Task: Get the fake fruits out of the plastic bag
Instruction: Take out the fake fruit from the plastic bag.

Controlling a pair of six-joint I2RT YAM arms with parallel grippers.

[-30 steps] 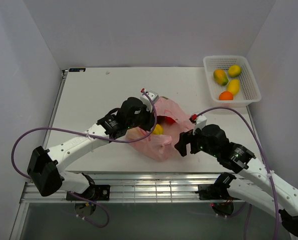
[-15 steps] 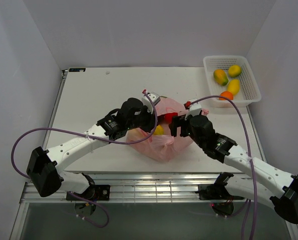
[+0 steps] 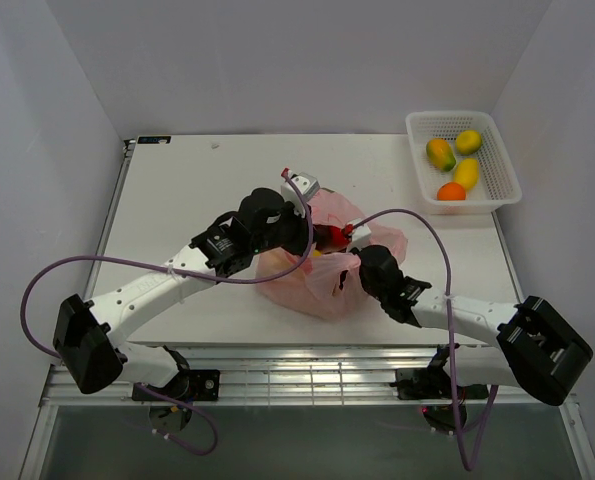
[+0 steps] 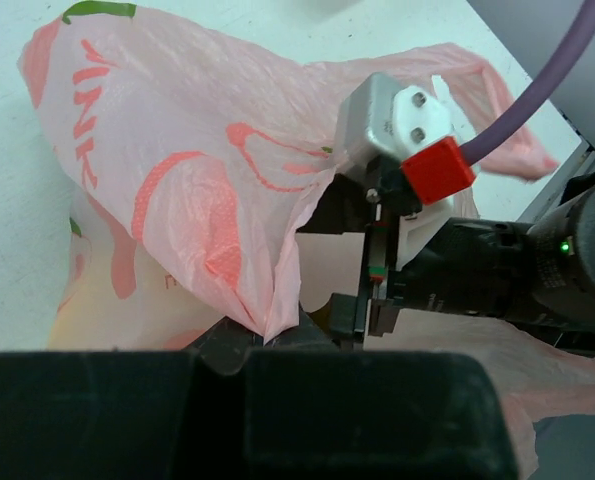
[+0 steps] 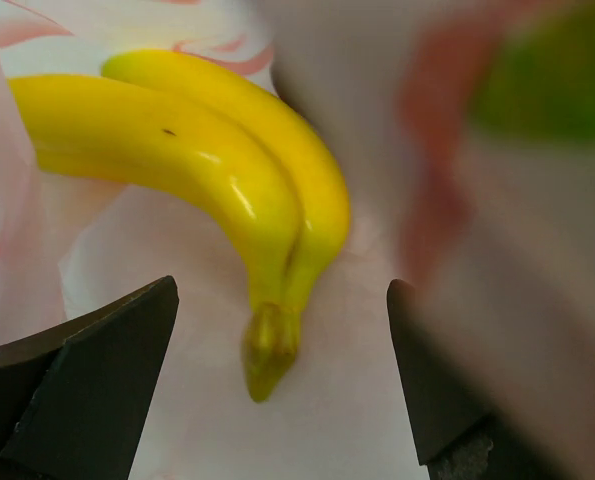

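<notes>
The pink plastic bag (image 3: 317, 280) lies at the table's middle, crumpled, with peach prints (image 4: 177, 180). My left gripper (image 4: 267, 338) is shut on a fold of the bag's edge and holds it up at the bag's left side (image 3: 299, 238). My right gripper (image 5: 277, 385) is open inside the bag's mouth (image 3: 349, 268). A yellow banana pair (image 5: 207, 170) lies just ahead of it, its stem end (image 5: 269, 352) between the open fingers (image 5: 97, 390) without touching them. Something red (image 3: 328, 237) shows in the bag's opening.
A white mesh basket (image 3: 497, 135) at the back right corner holds a green-orange fruit (image 3: 439, 153), two yellow ones (image 3: 467, 141) and an orange (image 3: 451, 191). The right arm's wrist with its red tag (image 4: 437, 168) is close in front of the left gripper.
The right arm has swung left from beside the bag and pushed its open gripper into the bag's mouth. The left gripper keeps hold of the bag's edge, slightly raised.
</notes>
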